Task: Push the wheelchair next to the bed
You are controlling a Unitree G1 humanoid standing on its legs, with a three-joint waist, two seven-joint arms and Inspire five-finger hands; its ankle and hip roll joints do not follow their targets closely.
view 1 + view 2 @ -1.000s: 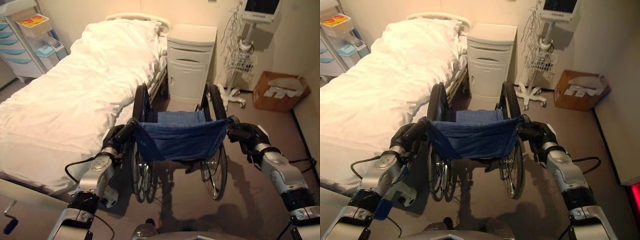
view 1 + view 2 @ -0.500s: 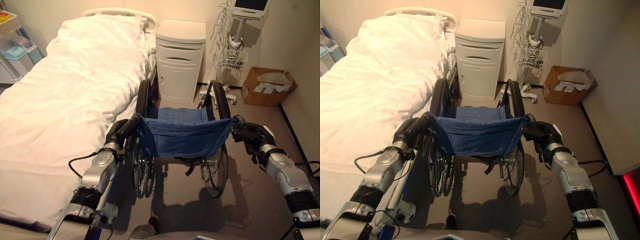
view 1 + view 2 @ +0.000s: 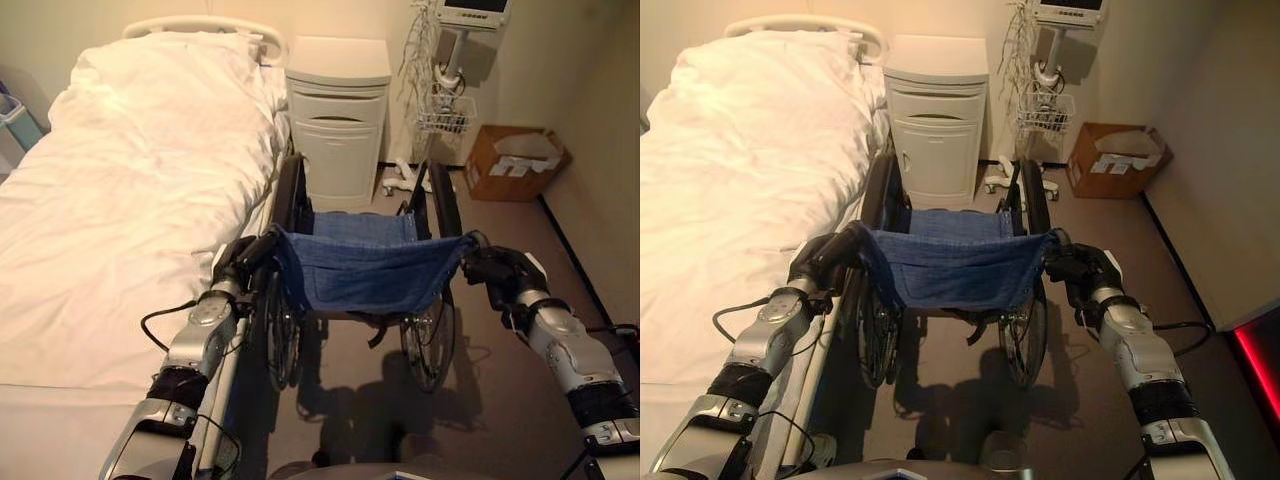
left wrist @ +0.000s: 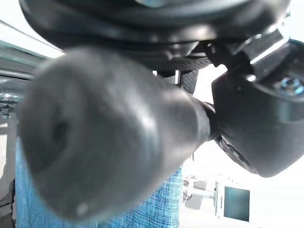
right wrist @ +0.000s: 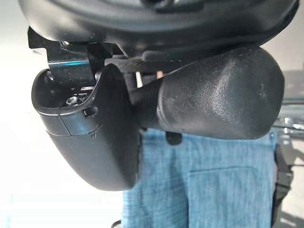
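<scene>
The bed (image 3: 120, 200) takes up the robot's left side of the room, white sheet over it, head end at the far wall. Just beside the bed's head end stands a white bedside cabinet (image 3: 338, 120), and past the cabinet, further from the bed, a monitor stand with a wire basket (image 3: 445, 105) and then an open cardboard box (image 3: 515, 165) on the floor by the wall. The wheelchair (image 3: 365, 275) sits close along the bed's right flank, its left wheel near the bed frame, its long axis running roughly parallel to the bed and pointing toward the cabinet; whether wheel and frame touch cannot be told. Blue sling back faces the robot. Left hand (image 3: 245, 262) is wrapped round the push handle (image 4: 109, 142) on the bed side; the left wrist view shows the rubber grip lying inside the curled hand. Right hand (image 3: 500, 272) is likewise clenched round the far-side handle (image 5: 218, 95), thumb tucked against it. Both hands sit level behind the chair, so the chair lies straight ahead of them, away from the robot. Judgement: chair is largely alongside the bed already; any remaining push runs forward along the bed toward the cabinet, and the left hand, nearer the bed, governs the clearance there.
</scene>
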